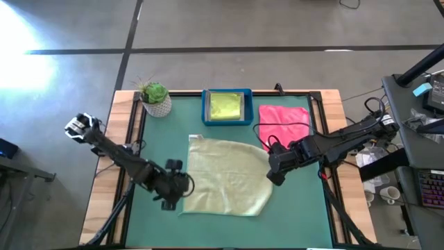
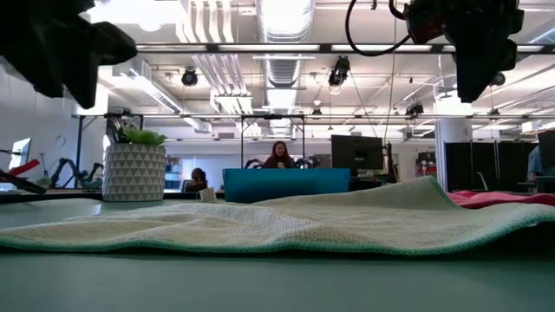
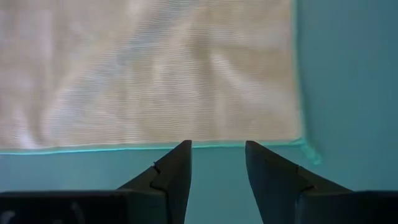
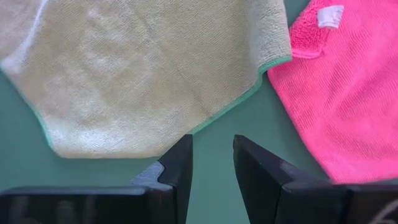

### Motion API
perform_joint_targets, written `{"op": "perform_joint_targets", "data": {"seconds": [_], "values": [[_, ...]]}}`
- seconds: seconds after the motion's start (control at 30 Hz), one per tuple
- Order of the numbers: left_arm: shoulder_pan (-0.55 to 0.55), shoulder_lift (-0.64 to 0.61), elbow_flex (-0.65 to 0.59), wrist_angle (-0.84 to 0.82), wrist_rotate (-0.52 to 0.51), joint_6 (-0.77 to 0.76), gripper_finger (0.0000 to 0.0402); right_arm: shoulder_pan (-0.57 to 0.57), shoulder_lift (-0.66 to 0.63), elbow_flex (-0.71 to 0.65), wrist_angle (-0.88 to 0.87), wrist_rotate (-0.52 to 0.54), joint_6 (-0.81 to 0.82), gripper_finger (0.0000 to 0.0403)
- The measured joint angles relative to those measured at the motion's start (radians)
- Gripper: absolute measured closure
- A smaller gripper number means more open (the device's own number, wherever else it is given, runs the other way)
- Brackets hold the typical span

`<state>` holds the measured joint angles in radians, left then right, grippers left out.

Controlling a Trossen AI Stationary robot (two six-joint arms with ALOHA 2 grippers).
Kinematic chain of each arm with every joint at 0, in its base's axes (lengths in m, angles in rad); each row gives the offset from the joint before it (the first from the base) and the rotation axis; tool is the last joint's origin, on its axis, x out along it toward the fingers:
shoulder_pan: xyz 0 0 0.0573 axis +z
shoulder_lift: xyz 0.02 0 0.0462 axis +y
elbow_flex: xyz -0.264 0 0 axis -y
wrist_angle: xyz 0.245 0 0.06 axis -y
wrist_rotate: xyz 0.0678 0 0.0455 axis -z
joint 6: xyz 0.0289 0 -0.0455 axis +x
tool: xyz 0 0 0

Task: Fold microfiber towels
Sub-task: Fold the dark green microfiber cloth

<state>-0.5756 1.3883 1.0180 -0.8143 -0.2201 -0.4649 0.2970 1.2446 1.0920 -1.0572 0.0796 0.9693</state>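
Now I read this as the start of a fold on the pale sage towel (image 1: 227, 177), which lies spread across the middle of the green table (image 1: 298, 215), rumpled but still a single layer as far as I can judge. Neither gripper has cloth in it yet.

On the left, my left arm reaches in low from the table's near-left edge, and the left gripper (image 1: 175, 192) hangs just off the towel's left-hand hem. In its wrist view the two fingers (image 3: 177, 171) stand apart with bare table between them and the teal-stitched edge right ahead, close to a corner. My next move there calls for dropping onto that hem and pinching it.

Further along, the blue tray (image 1: 207, 110) at the back holds a lime green towel (image 1: 225, 106), with a small potted plant (image 1: 155, 98) to its left; I leave those alone.

On the right, the right gripper (image 1: 275, 171) hovers over the gap between the sage towel's right edge and the hot pink towel (image 1: 284, 125), the arm stretched in from the right side. Its fingers (image 4: 180, 165) are likewise apart and empty. It needs to shift onto the sage hem, not the pink, before both lift together.
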Motion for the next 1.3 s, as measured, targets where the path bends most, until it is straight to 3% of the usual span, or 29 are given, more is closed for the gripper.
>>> {"op": "perform_joint_targets", "data": {"seconds": [0.2, 0.73, 1.3], "values": [[-0.062, 0.097, 0.033, 0.077, 0.007, -0.150, 0.0265, 0.000, 0.000, 0.000, 0.000, 0.000, -0.015, 0.0296], [-0.129, 0.293, 0.057, 0.296, 0.048, -0.236, 0.0265, 0.061, 0.000, -0.005, 0.002, 0.000, -0.027, 0.0296], [-0.131, 0.433, 0.060, 0.290, 0.039, -0.289, 0.0265, 0.091, 0.000, -0.013, 0.055, 0.001, -0.038, 0.0296]]}}
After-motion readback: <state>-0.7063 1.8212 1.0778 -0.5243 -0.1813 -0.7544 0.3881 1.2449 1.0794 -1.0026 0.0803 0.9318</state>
